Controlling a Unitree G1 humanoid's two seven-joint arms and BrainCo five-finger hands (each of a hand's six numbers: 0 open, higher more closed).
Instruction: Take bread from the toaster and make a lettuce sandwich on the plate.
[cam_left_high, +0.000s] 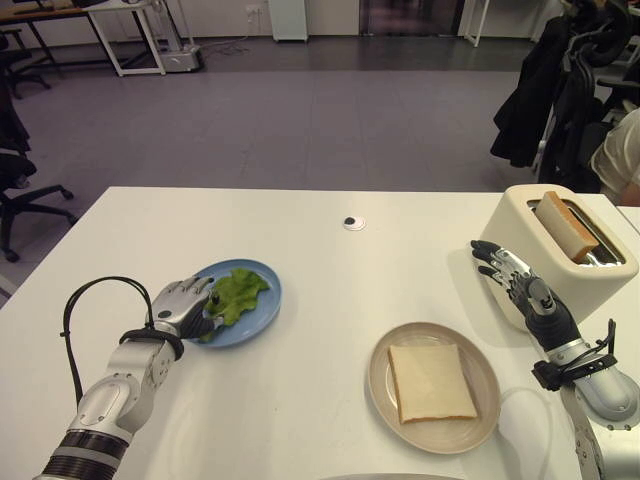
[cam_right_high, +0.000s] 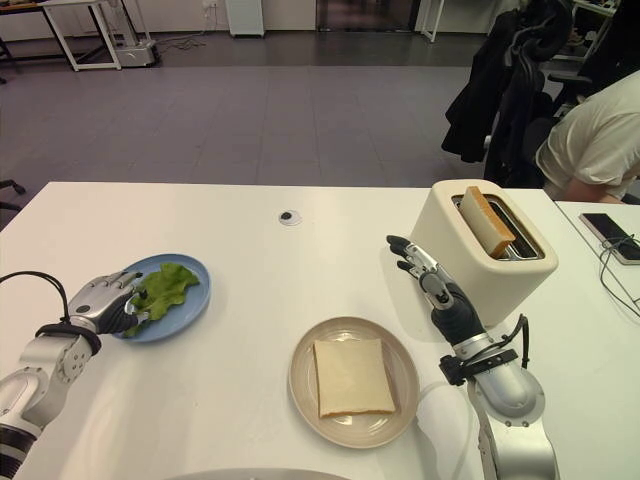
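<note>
Bread (cam_left_high: 430, 381) lay flat on the beige plate (cam_left_high: 380, 392), near the front edge of the tabletop (cam_left_high: 330, 260). One more slice (cam_left_high: 563, 224) stood tilted in the slot of the toaster (cam_left_high: 518, 225), with its upper part sticking out. The toaster was at the right side of the tabletop, behind the beige plate.

I saw the right robot hand (cam_left_high: 525, 290) just beside the left wall of the toaster. Its fingers were stretched out and spread, pointing away from me, and it held nothing.

On the left side, the lettuce (cam_left_high: 240, 290) lay on the blue plate (cam_left_high: 258, 322). The left robot hand (cam_left_high: 182, 306) was at the left rim of this plate. Its fingers were open at the near edge of the lettuce and, as far as I could see, they were not pinching it. The leaf itself was resting on the blue plate.

A small disc (cam_left_high: 354, 223) sat on the tabletop further back, well apart from both plates.
</note>
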